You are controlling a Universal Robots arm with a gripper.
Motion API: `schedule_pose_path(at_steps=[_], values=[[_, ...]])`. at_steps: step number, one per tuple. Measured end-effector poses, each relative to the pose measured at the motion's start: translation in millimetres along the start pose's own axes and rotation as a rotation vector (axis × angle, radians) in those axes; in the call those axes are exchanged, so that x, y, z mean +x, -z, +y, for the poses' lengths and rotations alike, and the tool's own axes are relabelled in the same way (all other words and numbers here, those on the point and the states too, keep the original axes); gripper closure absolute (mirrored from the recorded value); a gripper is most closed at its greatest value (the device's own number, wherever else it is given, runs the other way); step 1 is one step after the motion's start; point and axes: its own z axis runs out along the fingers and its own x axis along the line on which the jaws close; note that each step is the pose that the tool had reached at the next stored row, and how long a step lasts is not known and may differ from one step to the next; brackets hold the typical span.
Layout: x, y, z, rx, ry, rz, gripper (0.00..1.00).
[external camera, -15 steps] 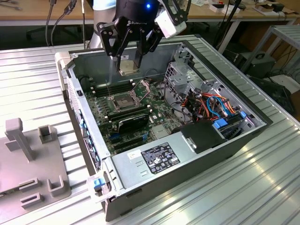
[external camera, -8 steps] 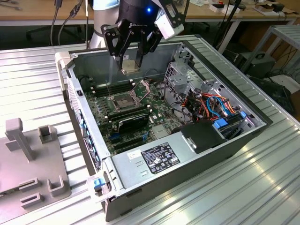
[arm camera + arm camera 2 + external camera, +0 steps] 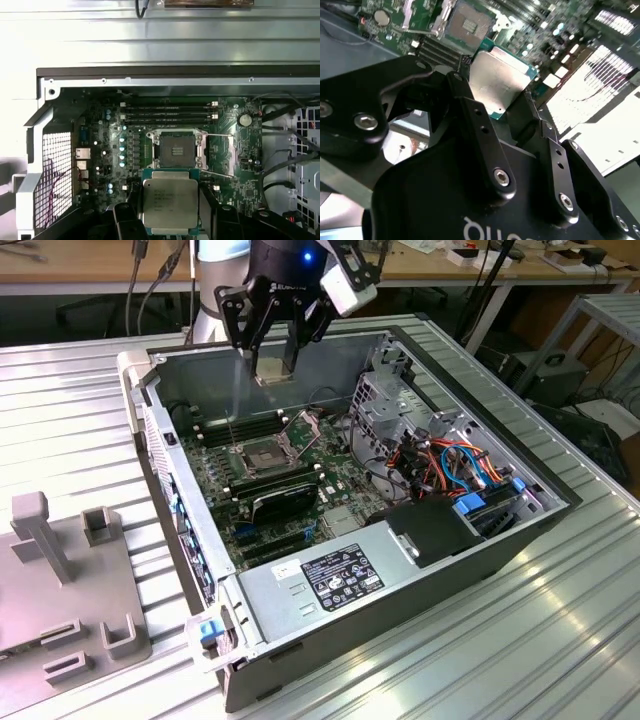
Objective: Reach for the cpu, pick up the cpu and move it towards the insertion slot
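My gripper [image 3: 272, 358] hangs above the open computer case, shut on the cpu [image 3: 272, 371], a thin silvery square plate with a green rim. In both wrist views the cpu [image 3: 170, 200] [image 3: 497, 80] sits between the black fingers [image 3: 131, 202] [image 3: 470, 115], held by two opposite edges. The insertion slot [image 3: 262, 456] lies on the motherboard below and a little toward the case's front, its metal frame open and its dark centre bare. In the first wrist view the slot [image 3: 176, 149] shows just beyond the held cpu. The slot [image 3: 467, 24] is also in the second wrist view.
Long black memory slots [image 3: 235, 430] run beside the slot. A black card with a curved shroud [image 3: 285, 498] lies in front of it. A drive cage [image 3: 400, 400], coloured cables [image 3: 450, 465] and a power supply [image 3: 330, 575] fill the case. Grey fixtures [image 3: 60, 570] stand on the ribbed table.
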Motion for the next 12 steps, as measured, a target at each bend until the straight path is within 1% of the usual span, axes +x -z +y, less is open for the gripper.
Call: schedule_pose_path(at_steps=[2, 4, 5, 6, 7, 12], values=[[-2.5, -3.2, 13.9, 0.0000, 0.000, 0.0000, 0.45], [-4.5, -4.7, 22.2, 0.0002, 0.000, 0.0002, 0.45], [-5.5, -4.9, 25.3, 0.0001, 0.000, 0.0001, 0.45], [-6.3, -5.1, 27.2, 0.0001, 0.000, 0.0000, 0.45], [-6.7, -5.2, 27.7, 0.0002, -0.001, 0.0001, 0.45], [-6.7, -5.2, 27.8, 0.0001, -0.001, 0.0000, 0.45]])
